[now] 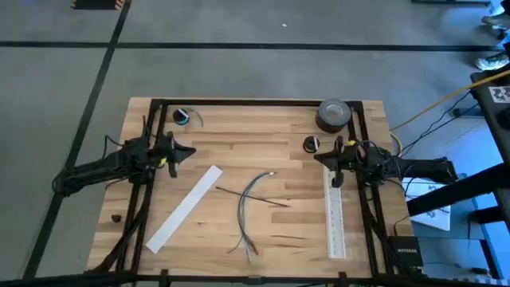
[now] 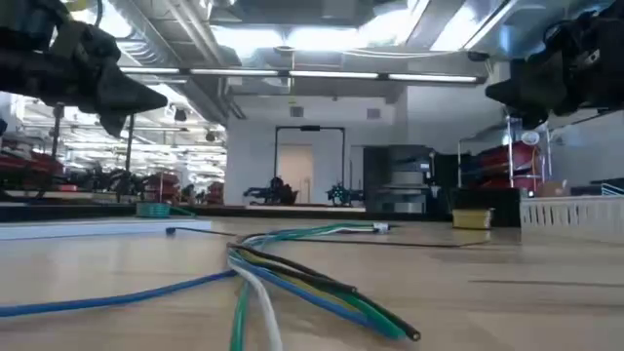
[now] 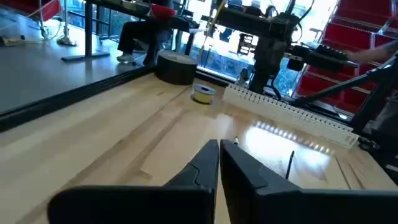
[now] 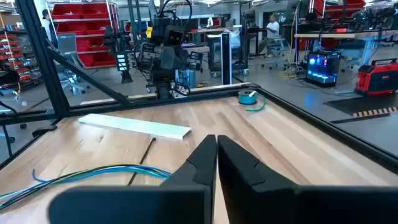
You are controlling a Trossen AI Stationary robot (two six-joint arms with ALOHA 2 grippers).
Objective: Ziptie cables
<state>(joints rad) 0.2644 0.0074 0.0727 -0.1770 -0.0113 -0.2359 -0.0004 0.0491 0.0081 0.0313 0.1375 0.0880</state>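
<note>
Lying mid-tabletop (image 1: 239, 143), the cables (image 1: 247, 209) run lengthwise from far to near edge, gently bowed, ends splayed toward the near edge. The ziptie (image 1: 252, 196) crosses them, long axis running left–right. Left hand (image 1: 188, 151) hovers by the left edge, right hand (image 1: 319, 157) by the right — both with fingers together.
</note>
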